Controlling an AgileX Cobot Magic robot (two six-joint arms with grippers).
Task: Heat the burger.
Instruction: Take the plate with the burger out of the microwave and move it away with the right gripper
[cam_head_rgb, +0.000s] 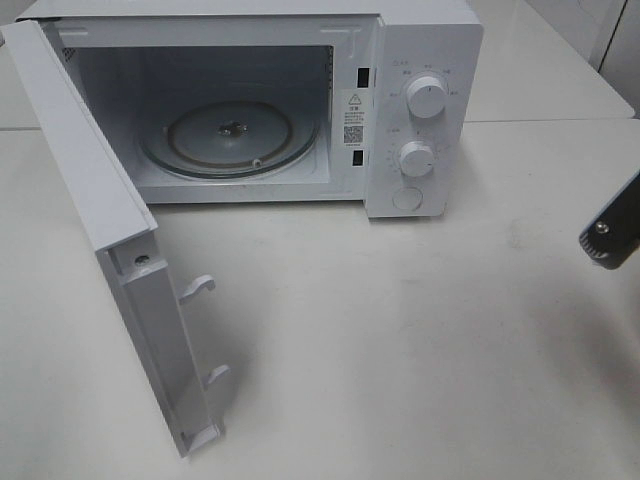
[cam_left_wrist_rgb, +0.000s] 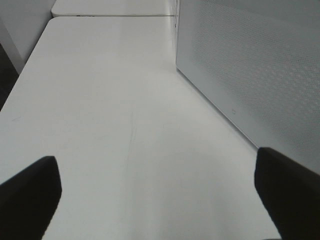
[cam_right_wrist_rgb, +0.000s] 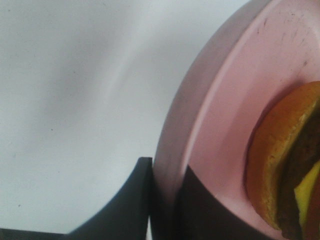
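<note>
White table, bare, faintly scuffed. Microwave at 12 o'clock, door swung wide toward 9. Left gripper spread wide over tabletop. Right gripper clamped on pink plate rim; burger on plate.

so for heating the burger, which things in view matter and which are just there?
Belongs to the job:
- burger
- pink plate under it, rim pinched by the right gripper
- microwave, door open, glass turntable bare

Just there:
- left gripper, open, holding nothing
- white table
</note>
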